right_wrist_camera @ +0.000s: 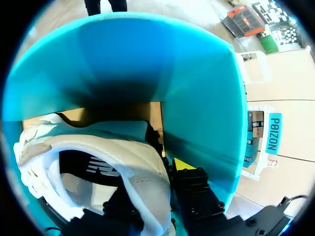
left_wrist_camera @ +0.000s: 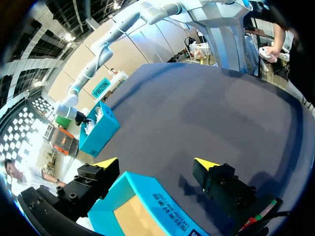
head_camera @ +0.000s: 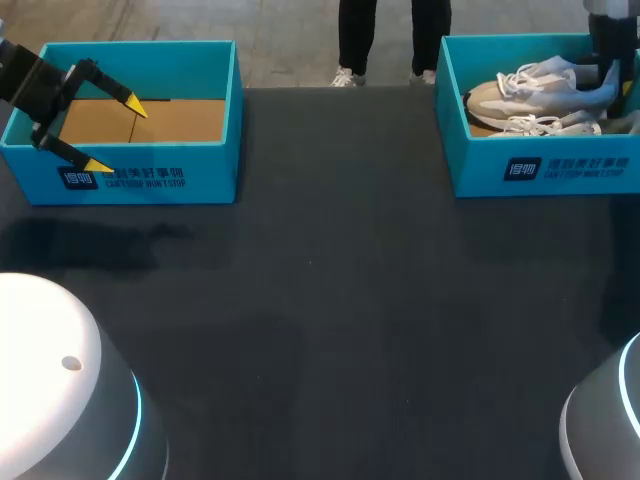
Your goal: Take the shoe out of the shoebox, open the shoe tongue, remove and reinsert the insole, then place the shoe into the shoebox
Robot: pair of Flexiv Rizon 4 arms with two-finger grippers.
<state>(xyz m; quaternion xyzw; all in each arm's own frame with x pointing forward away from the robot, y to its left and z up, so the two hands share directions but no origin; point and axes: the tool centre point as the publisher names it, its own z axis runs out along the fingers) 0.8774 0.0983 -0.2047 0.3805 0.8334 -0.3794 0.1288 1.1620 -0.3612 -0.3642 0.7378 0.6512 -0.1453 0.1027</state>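
Our right fingers pinch the heel of the white-and-beige mesh sneaker inside the teal cardboard shoebox; we should let go, then lift the empty hand straight up, clearing its walls; our left fingers hang spread.

Head camera overlooks the table; left wrist faces across it, right wrist inside shoebox.

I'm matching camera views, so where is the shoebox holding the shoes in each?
Head view: the shoebox at the far right of the table.
Left wrist view: the shoebox small, across the table, ahead of the left end effector.
Right wrist view: the shoebox fills it, teal walls all round.
Shared landmark: the white shoe inside, plain in head and right wrist views.
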